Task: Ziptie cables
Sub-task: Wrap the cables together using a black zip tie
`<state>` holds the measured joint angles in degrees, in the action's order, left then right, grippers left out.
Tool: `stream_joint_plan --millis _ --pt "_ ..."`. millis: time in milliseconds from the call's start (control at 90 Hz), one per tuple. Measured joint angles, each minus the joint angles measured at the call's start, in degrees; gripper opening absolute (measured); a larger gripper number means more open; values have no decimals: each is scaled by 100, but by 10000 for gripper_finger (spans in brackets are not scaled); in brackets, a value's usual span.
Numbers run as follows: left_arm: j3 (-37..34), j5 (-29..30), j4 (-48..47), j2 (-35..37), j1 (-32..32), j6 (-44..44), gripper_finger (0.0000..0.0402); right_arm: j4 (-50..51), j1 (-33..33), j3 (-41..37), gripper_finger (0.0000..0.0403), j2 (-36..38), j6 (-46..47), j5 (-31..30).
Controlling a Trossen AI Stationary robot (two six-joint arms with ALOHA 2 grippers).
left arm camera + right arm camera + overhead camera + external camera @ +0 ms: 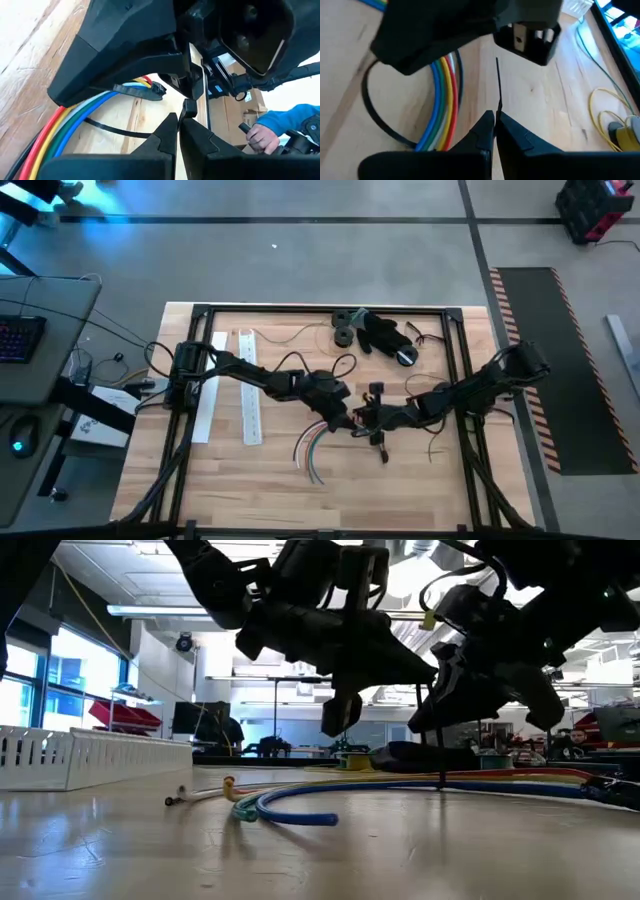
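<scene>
No legible text, label, brand, number or sign can be read in any view. A small blue tag (218, 89) is seen on the arm hardware in the left wrist view, but any print on it cannot be made out.

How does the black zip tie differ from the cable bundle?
The cables are several coloured strands; the zip tie is one black strip. Each cable is thicker than the zip tie. The cables curve gently side by side; the zip tie bends into a loose loop. Both are long and flexible.
</scene>
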<state>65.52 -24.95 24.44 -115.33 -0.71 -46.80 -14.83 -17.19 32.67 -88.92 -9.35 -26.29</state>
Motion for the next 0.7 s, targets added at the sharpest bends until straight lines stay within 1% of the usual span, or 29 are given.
stream_joint_plan --millis 567,700 --pt "0 -2 118 0 0 107 0 -348 -24 0 0 0 -15 40" --pt "0 -2 117 0 0 143 0 -437 -85 2 0 0 72 -32"
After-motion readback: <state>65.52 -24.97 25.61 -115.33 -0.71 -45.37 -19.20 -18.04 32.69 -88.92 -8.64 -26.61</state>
